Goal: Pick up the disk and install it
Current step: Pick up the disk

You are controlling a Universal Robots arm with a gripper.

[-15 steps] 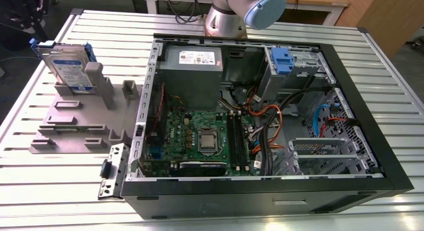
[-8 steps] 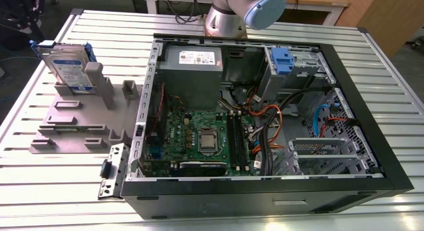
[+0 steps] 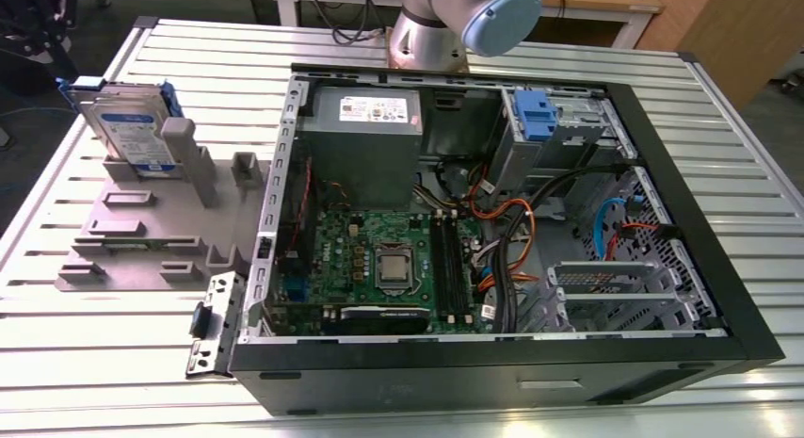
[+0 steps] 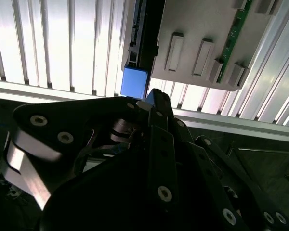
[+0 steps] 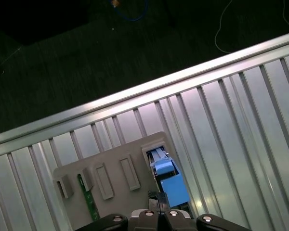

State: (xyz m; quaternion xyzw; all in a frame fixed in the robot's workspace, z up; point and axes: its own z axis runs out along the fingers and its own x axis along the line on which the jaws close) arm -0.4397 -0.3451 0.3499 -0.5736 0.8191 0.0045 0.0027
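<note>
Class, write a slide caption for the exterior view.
Disk stands upright in a grey holder beside the open computer case.

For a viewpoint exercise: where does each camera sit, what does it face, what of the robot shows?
Exterior view: off the arm, above, facing down on the computer case; arm shows.
First wrist view: on the arm, facing down on the disk; pincer shows.
Second wrist view: same, past the pincer.
All share the disk.

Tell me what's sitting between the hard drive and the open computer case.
In the exterior view, just parts of the grey holder the disk stands in: a tall post and a shorter post, before the computer case.
</note>
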